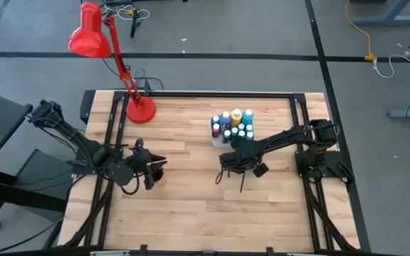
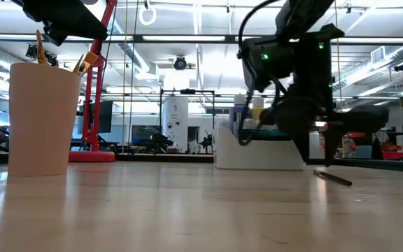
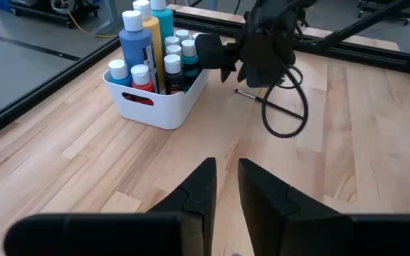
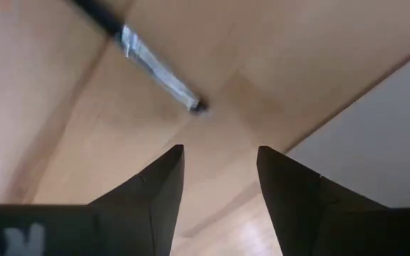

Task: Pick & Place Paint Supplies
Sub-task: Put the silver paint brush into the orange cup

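A thin dark-handled paintbrush (image 4: 155,60) with a silver ferrule lies flat on the wood table, also seen in the low view (image 2: 332,178) and the left wrist view (image 3: 251,94). My right gripper (image 4: 219,160) hovers just above it, pointing steeply down, open, touching nothing. It stands beside the white tray (image 1: 217,140). Several paint bottles (image 3: 142,50) stand upright in the tray. My left gripper (image 3: 225,167) waits at the table's left, above a small cup (image 2: 40,119) that holds brushes. Its fingers are a narrow gap apart with nothing between them.
A red desk lamp (image 1: 139,110) stands at the table's far left. The white tray (image 3: 159,114) sits slightly right of centre, close behind my right gripper (image 1: 232,162). Bare wood lies across the near half of the table (image 1: 191,213).
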Action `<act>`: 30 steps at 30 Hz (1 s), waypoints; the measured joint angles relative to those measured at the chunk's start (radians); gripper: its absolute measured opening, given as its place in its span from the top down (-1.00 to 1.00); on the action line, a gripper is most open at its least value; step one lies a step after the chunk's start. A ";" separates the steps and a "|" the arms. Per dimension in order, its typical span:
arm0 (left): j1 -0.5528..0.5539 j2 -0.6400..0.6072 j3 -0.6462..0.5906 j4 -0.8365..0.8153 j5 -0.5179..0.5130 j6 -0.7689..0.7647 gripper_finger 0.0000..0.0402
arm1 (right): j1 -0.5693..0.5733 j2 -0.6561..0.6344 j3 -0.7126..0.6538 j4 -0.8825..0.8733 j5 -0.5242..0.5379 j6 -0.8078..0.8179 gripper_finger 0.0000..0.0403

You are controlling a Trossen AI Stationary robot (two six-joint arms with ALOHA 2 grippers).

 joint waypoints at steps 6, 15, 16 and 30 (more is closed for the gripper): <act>0.000 0.000 0.000 0.000 0.000 0.001 0.67 | 0.007 0.000 -0.058 0.079 -0.019 -0.044 0.10; 0.000 0.000 0.000 0.000 -0.025 0.004 0.67 | 0.047 -0.001 -0.067 0.107 -0.001 -0.127 0.12; 0.000 0.000 0.000 0.000 -0.026 0.005 0.67 | 0.055 -0.001 -0.067 0.110 0.000 -0.136 0.14; 0.000 0.000 0.000 0.000 -0.025 0.001 0.67 | 0.103 0.000 -0.067 0.130 0.010 -0.187 0.84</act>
